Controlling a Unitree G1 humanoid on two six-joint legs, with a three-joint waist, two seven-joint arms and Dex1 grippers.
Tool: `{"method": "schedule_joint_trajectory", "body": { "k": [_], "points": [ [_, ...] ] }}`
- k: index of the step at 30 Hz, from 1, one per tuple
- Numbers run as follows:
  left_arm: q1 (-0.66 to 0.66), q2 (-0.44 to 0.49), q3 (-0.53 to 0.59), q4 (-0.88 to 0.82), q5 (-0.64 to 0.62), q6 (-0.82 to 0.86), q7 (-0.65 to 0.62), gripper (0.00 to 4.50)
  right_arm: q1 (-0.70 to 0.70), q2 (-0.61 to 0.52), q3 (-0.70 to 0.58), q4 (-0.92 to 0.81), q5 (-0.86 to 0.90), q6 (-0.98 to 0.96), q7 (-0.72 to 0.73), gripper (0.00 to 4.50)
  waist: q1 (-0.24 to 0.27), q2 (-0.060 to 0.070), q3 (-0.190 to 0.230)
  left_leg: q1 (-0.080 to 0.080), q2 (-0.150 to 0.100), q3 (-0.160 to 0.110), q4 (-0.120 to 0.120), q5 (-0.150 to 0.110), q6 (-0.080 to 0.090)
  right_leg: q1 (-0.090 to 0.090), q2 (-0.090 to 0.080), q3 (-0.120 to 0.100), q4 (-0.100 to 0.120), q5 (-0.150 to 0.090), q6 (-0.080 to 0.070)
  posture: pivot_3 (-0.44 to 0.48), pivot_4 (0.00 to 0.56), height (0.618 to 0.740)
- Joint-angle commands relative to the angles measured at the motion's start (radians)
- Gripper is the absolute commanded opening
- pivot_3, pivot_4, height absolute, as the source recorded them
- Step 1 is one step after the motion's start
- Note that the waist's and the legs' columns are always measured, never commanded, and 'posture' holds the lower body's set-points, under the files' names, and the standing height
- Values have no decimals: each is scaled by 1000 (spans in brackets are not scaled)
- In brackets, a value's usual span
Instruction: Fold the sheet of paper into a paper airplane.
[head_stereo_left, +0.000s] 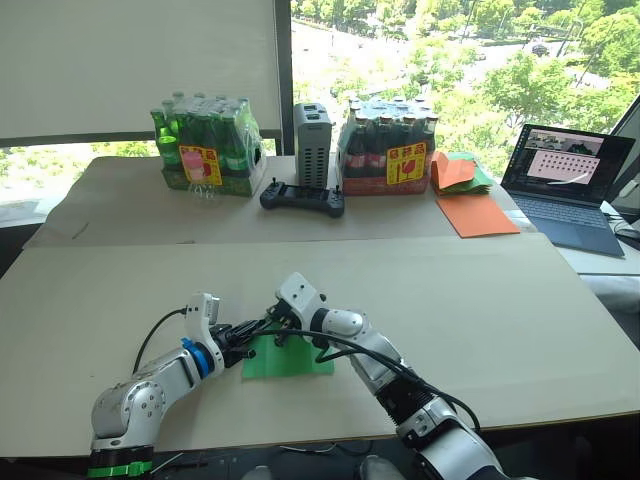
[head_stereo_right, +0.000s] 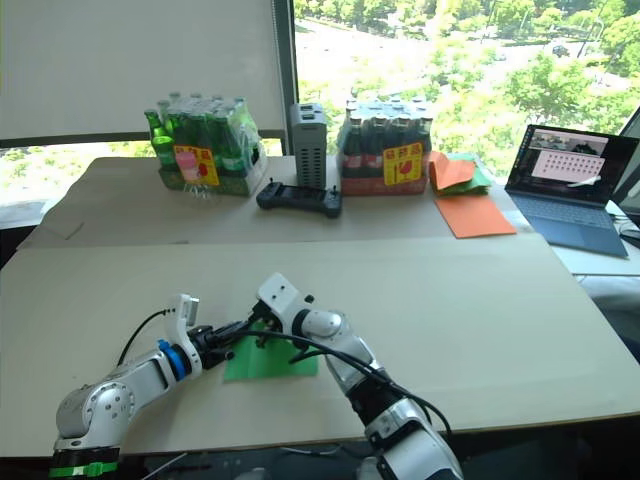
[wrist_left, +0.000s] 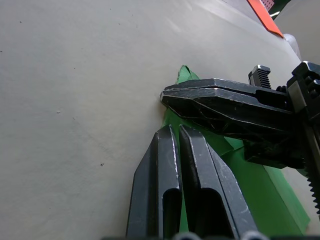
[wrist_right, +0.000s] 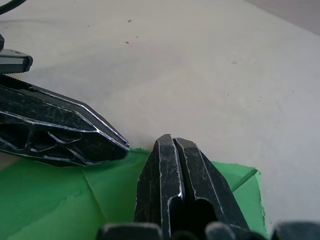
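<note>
The sheet of paper (head_stereo_left: 296, 360) is bright green, creased and partly folded, and lies flat on the beige table (head_stereo_left: 480, 300) near its front edge. Both grippers meet at the sheet's far left corner. My left gripper (head_stereo_left: 256, 331) comes in from the left, shut, its tips resting on the paper's edge (wrist_left: 186, 76). My right gripper (head_stereo_left: 277, 327) reaches in from the right, also shut, its tips pressing on the green paper (wrist_right: 60, 200) right beside the left fingers (wrist_right: 65, 132). The wrist views show nothing pinched between either pair of fingers.
At the back stand two shrink-wrapped bottle packs (head_stereo_left: 208, 150) (head_stereo_left: 388, 152), a grey box (head_stereo_left: 312, 143) and a black controller (head_stereo_left: 303, 198). Orange sheets (head_stereo_left: 478, 213) and a mixed orange-and-green pile (head_stereo_left: 460, 172) lie back right, beside an open laptop (head_stereo_left: 570, 185).
</note>
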Motion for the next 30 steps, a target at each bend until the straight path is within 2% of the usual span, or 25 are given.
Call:
{"method": "schedule_joint_trajectory", "body": {
  "k": [1, 15, 30],
  "points": [
    [23, 5, -3, 24, 13, 22, 21, 243, -4, -15, -14, -2, -8, -6, -13, 0, 0, 0, 0, 0, 0, 0, 0, 0, 0, 0, 0, 0, 0, 0, 0, 0, 150, 727],
    [8, 12, -2, 32, 11, 26, 15, 243, -25, -35, -49, 40, -15, -18, -81, 0, 0, 0, 0, 0, 0, 0, 0, 0, 0, 0, 0, 0, 0, 0, 0, 0, 150, 727],
    [-6, 16, 1, 40, 10, 29, 16, 243, 15, -37, -28, -29, 12, -18, -7, 0, 0, 0, 0, 0, 0, 0, 0, 0, 0, 0, 0, 0, 0, 0, 0, 0, 150, 727]
  ]
}}
